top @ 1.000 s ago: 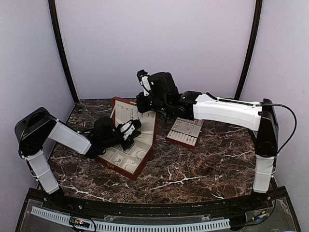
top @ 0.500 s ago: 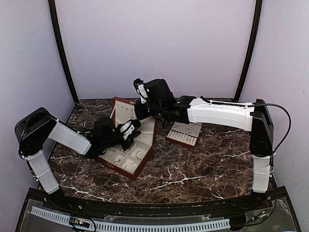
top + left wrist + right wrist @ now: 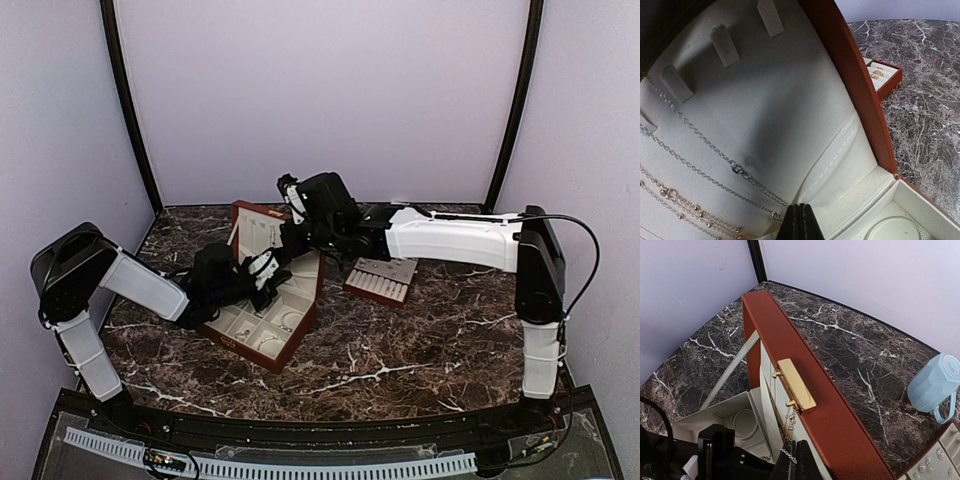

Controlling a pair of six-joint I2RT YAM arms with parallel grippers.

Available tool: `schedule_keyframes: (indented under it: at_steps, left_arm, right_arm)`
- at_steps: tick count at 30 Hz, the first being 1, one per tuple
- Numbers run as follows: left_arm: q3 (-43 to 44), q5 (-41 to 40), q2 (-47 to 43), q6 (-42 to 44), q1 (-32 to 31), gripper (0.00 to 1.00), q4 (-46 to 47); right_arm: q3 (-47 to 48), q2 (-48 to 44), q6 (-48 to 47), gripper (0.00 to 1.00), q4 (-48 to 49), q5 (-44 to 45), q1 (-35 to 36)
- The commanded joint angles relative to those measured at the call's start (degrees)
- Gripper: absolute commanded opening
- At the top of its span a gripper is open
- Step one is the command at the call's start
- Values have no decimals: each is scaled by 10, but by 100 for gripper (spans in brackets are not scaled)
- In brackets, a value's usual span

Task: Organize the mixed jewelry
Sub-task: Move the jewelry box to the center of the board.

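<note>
The reddish-brown box stands open with its lid upright. Silver chains and beaded gold chains of the mixed jewelry lie across the lid's cream lining. My left gripper is shut low against that lining, with the edge of the lining's cloth pocket held in its tips. My right gripper reaches down over the lid's top edge beside the gold clasp. It is shut on a thin silver link chain, which drapes over one finger. A bracelet hoop lies in a box compartment.
The cream slotted tray with small rings sits right of the box, also seen as the tray. A pale blue mug lies on the marble behind the lid. A lid strap spans the box's side.
My right arm has moved down, bringing its gripper over the lid's top edge. The left arm and the box have stayed put.
</note>
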Motion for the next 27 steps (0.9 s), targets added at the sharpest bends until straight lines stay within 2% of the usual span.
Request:
schedule_keyframes:
  at_steps: [1, 13, 18, 27]
  left_arm:
    - [-19, -8, -8, -14, -4, 0, 7]
    - [-33, -11, -7, -22, -6, 0, 22]
    - [-31, -8, -6, -29, -8, 0, 23]
    - [8, 5, 13, -59, -54, 0, 19]
  right_arm:
    - [3, 6, 18, 0, 9, 37, -4]
    - [7, -1, 30, 0, 9, 67, -5]
    - [-6, -13, 23, 0, 25, 54, -5]
    - [-33, -34, 14, 0, 29, 53, -17]
